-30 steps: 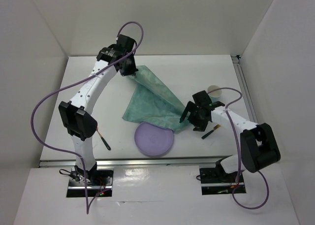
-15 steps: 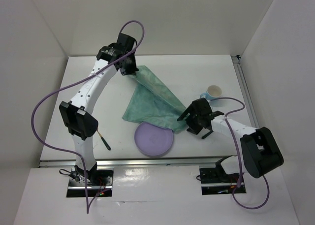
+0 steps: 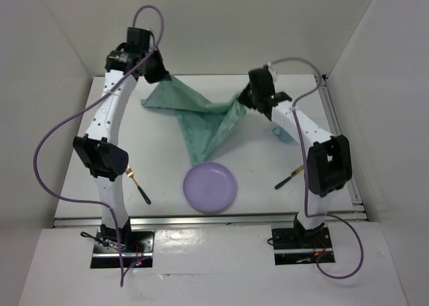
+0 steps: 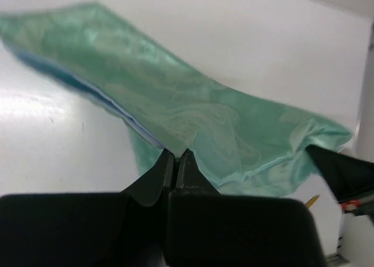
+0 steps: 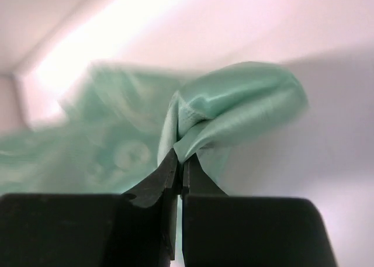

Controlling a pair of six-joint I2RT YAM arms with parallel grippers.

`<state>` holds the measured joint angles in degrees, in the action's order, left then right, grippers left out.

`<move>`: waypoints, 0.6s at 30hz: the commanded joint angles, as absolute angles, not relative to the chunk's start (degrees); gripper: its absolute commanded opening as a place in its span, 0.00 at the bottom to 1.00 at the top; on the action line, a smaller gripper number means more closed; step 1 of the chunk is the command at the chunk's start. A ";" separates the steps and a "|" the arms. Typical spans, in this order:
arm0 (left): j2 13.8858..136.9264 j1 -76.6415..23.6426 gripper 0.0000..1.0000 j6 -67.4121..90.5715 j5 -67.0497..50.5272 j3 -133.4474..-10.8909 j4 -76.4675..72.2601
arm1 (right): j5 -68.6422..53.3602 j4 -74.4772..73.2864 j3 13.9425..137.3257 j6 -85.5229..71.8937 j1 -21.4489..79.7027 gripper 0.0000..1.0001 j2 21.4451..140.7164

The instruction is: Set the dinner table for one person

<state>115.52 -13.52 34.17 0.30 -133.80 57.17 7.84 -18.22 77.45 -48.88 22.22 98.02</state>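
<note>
- Pincers on both arms are closed on cloth: the left pincer [image 3: 159,77] is clamped on one corner of the green patterned placemat [image 3: 208,122], and the right pincer [image 3: 242,102] is pinched shut on a bunched corner opposite.
- The dinner tabletop [image 3: 268,165] lies beneath both pincers. They are held above its far half, left one toward the far-left corner, right one right of centre. Neither is seen touching it.
- The step in hand is judged to be the spreading of the placemat. It is held up and stretched between the two arms, with a loose fold sagging toward the near side. Whether that fold touches the tabletop cannot be told.
- In the left wrist view the cloth is seen fanning away from the closed fingertips [image 4: 166,162]. In the right wrist view a rounded fold is gripped.
- The next move is judged to call for the two corners being drawn apart until the sag is taken out, then lowered together so the cloth is laid flat and square. The lilac plate [image 3: 210,187], near the front edge just below the hanging fold, should not be snagged.
- A pale blue cup [image 3: 284,134] is partly hidden behind the right arm.
- A black-handled fork [image 3: 141,191] is left of the plate, and another black-handled utensil [image 3: 287,180] is to its right. Both are well apart from the pincers.
</note>
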 commanded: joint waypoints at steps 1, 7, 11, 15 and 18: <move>116.72 -5.64 0.00 32.78 -9.65 -139.66 52.13 | 9.94 -15.72 98.21 -35.35 20.39 0.00 104.29; 110.84 8.32 0.00 36.82 -25.73 -133.89 42.37 | 10.99 -3.23 93.51 -19.44 21.71 0.00 95.07; 97.09 14.05 0.00 38.14 -32.16 -113.17 36.32 | 8.35 4.57 71.32 -16.61 22.32 0.00 80.53; 87.73 14.59 0.00 35.87 -30.94 -90.48 32.52 | 10.63 -0.60 56.98 -22.84 22.32 0.52 72.61; 83.41 14.59 0.00 34.54 -30.94 -76.32 31.90 | 11.16 -6.23 51.78 -27.42 22.93 0.82 68.22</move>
